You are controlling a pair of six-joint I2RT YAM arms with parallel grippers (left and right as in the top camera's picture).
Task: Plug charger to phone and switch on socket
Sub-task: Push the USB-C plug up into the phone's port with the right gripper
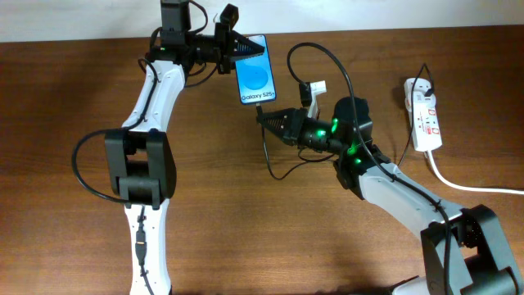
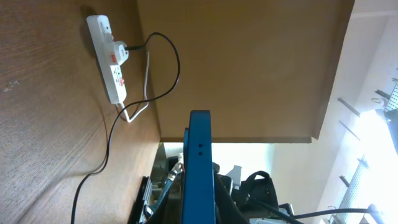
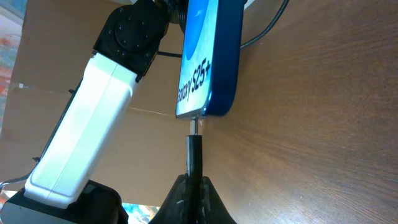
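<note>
- right gripper (image 3: 194,186) — fingers pressed together on the charger (image 3: 195,152), just behind its plug; the metal tip touches the bottom edge of the phone (image 3: 214,56).
- left gripper (image 1: 240,45) — clamped on the phone's top end, screen lit blue.
- socket (image 1: 425,115) lies well apart, on the right side of the table (image 1: 82,98); the black cable loops between.

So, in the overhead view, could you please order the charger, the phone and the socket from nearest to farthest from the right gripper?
From the right gripper:
1. charger: its plug end is gripped between the fingers.
2. phone: just beyond the fingertips, toward the far edge.
3. socket: far off, at the table's right side.
</note>
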